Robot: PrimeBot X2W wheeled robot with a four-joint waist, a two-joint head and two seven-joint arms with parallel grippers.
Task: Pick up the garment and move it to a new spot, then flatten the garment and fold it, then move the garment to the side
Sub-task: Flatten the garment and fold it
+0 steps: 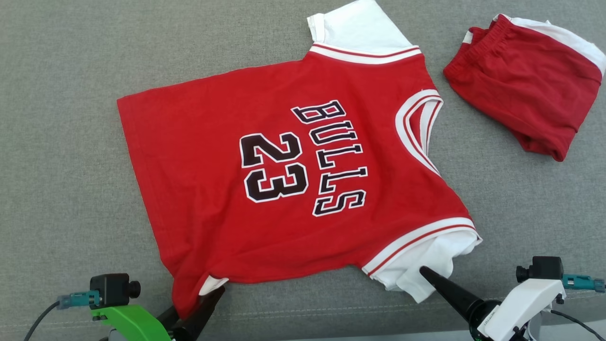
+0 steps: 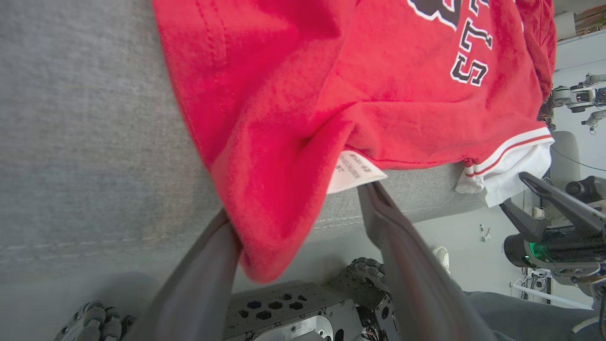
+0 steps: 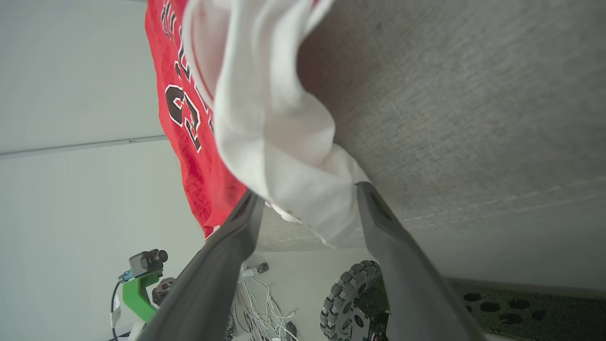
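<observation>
we judge the flatten step to be in hand: the garment (image 1: 284, 166), a red jersey with black lettering and white sleeves, lies spread face up across the middle of the grey padded surface (image 1: 61, 142), its hem toward the left edge and its collar toward the right; the left gripper (image 2: 297, 203) sits at the front edge with its fingers well apart, the near hem corner (image 1: 189, 293) draped loosely between them and not pinched; the right gripper (image 3: 310, 192) is likewise spread wide at the front edge, the near white sleeve (image 1: 426, 270) lying between its fingers; the cloth is mostly flat, yet the hem corner is bunched and turned so a care label (image 2: 352, 170) shows, the near sleeve is crumpled, and the body lies skewed; the next move, we think, calls for smoothing those two spots before any fold, keeping the cloth from dragging off the front edge; folded red shorts (image 1: 525, 90) lie at the far right corner, apart from the jersey.
</observation>
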